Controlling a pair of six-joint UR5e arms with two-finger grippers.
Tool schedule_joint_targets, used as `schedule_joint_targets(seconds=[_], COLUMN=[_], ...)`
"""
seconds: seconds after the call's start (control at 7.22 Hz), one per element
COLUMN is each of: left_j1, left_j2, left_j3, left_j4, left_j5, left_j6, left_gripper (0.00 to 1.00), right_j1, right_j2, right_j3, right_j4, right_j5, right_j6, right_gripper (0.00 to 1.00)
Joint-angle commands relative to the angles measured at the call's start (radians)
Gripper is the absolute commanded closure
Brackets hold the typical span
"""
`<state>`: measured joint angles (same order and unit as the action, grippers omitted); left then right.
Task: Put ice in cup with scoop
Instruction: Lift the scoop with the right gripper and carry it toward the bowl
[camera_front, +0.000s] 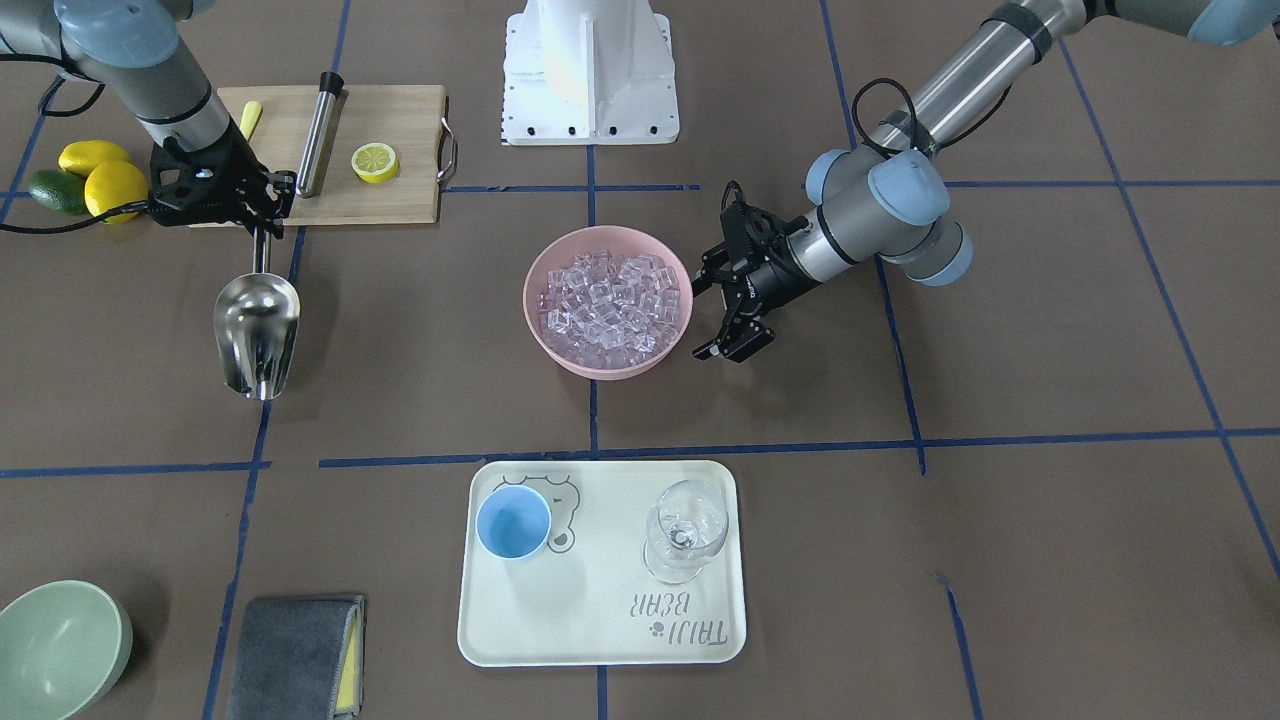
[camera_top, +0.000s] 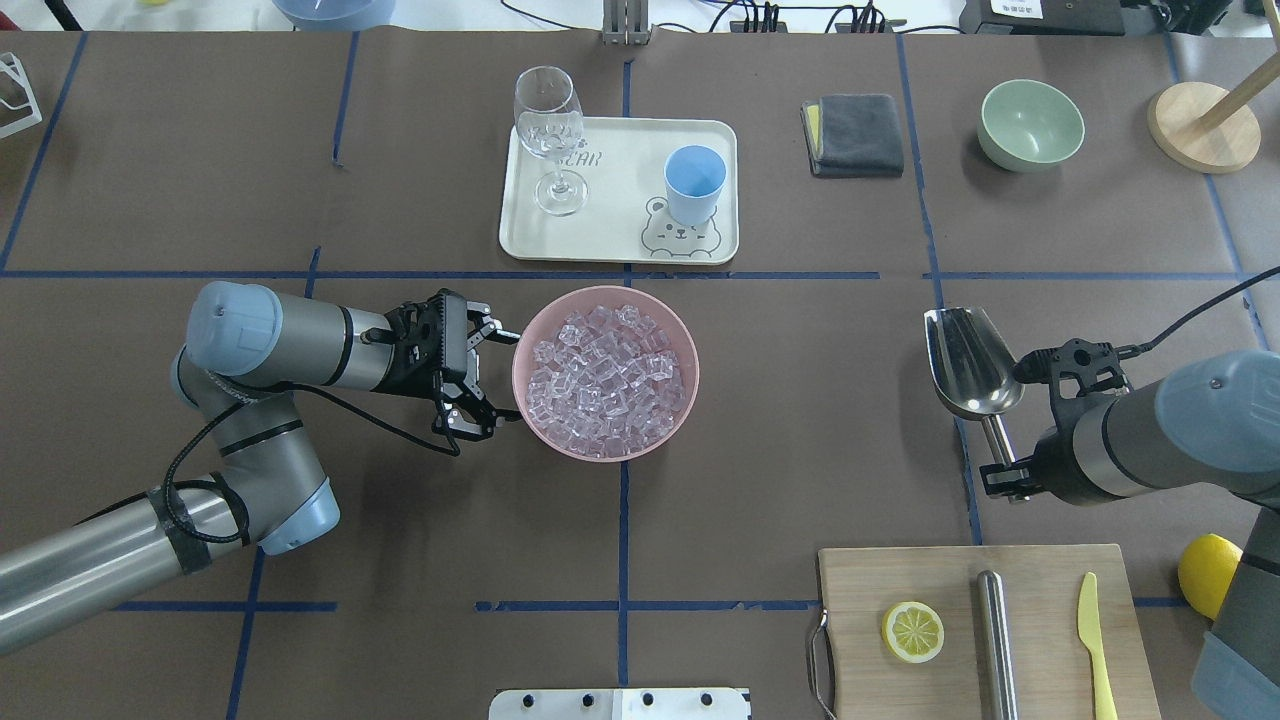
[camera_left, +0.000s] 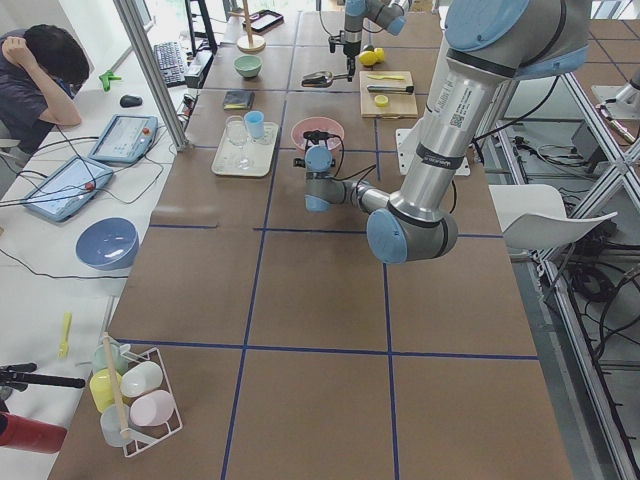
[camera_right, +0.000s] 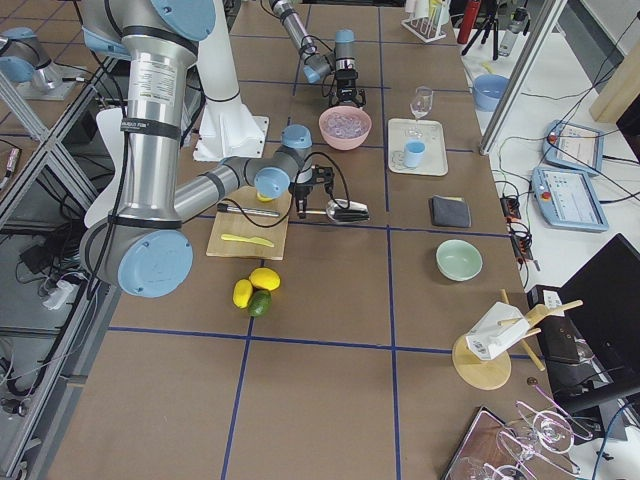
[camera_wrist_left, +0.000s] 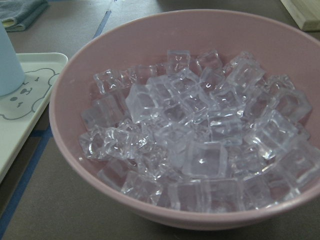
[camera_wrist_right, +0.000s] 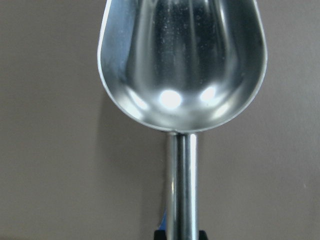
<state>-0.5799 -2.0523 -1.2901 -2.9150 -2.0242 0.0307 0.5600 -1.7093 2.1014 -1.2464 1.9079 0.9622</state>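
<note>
Overhead exterior view: the pink bowl sits mid-table, heaped with the ice. At its 9 o'clock the left gripper is spread wide, fingers flanking the rim just beside it. Whether they touch it is hard to make out. From the bowl's 12 o'clock lies the white tray, with the cup upright towards its 3 o'clock end and a stemmed glass towards its 9 o'clock end.

Well apart, at the bowl's 3 o'clock, the right gripper is clenched on the thin handle of the scoop. The trough points to 12 o'clock and shows bare polished metal. The wrist covers much of the gripper, and I cannot tell whether the scoop rests on the table or hangs above it.

The right wrist camera cuts the trough's tip off at the top and shows only a dark sliver of the fingers at the bottom edge. The left wrist camera shows no fingers at all, only the bowl with its 3 o'clock side cut off and the cup cropped at the frame's 9 o'clock edge.

At 5 o'clock, a cutting board carries a lemon slice.
</note>
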Motion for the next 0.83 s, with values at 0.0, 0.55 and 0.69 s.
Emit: schedule_joint_targets(seconds=[0.0, 0.55, 0.69], left_j1=[0.0, 0.0, 0.0], left_j2=[0.001, 0.001, 0.001], left_j3=[-0.002, -0.002, -0.002], left_j4=[-0.001, -0.003, -0.003], left_j5=[0.001, -0.001, -0.001], left_j6=[0.0, -0.003, -0.005], left_gripper=[0.0, 0.0, 0.0], right_j1=[0.055, 0.119, 0.109], right_j2=[0.064, 0.174, 0.253], right_j3=[0.023, 0.064, 0.066], right_j4=[-0.008, -0.284, -0.373], right_j5=[-0.012, 0.117, 0.112], right_j6=[-0.463, -0.574, -0.574], right_gripper=[1.0, 1.0, 1.0])
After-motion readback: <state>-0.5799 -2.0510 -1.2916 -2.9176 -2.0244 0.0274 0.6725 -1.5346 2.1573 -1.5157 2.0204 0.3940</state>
